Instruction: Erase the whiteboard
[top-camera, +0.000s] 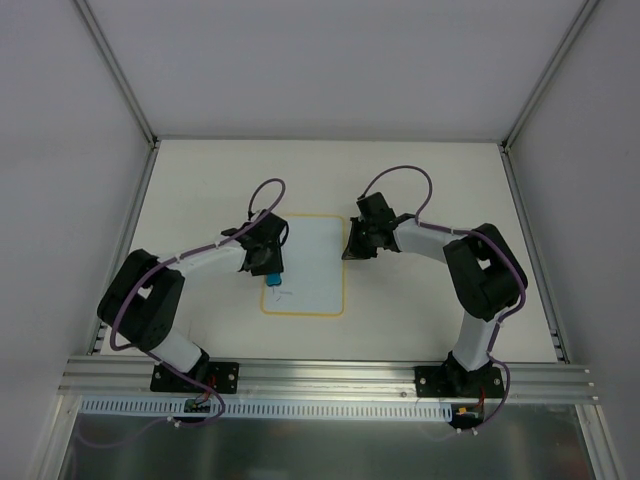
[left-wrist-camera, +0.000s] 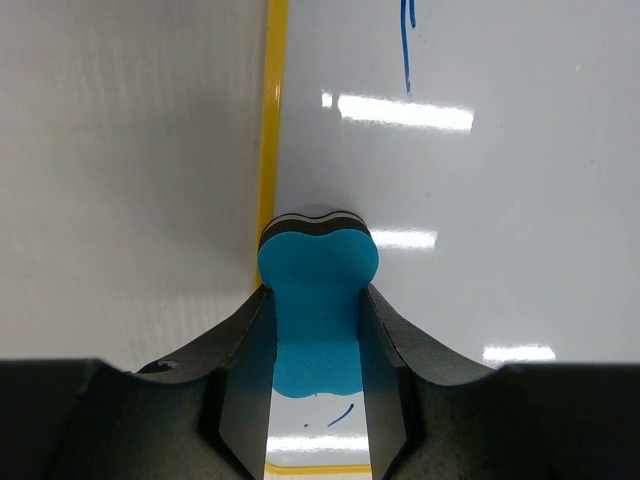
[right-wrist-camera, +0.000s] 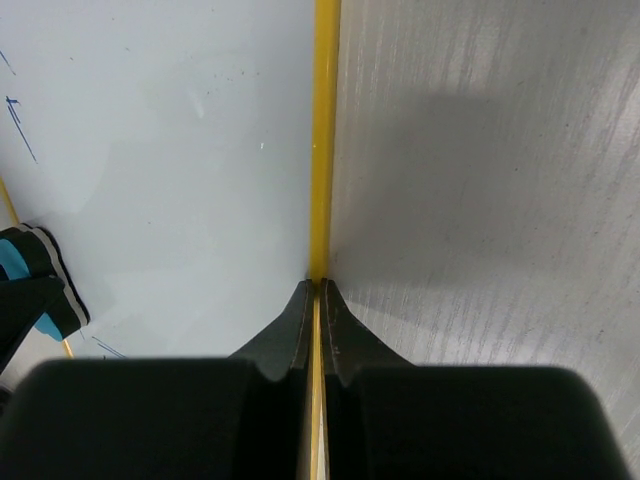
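A whiteboard (top-camera: 315, 260) with a yellow rim lies flat near the middle of the desk (top-camera: 450, 180), with faint blue pen marks (left-wrist-camera: 406, 45) on its surface. The left fingers (left-wrist-camera: 315, 305) grip a blue eraser (left-wrist-camera: 318, 262), which is set against the board just inside its left edge. The right fingers (right-wrist-camera: 320, 298) are drawn narrow, resting on the board's right rim.

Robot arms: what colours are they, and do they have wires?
The left arm and right arm both have chunky black joints linked by smooth white tubes. A thin purple cable loops along each arm. The left pincer and right pincer are matte black, each with two tapering fingers. No markings show.
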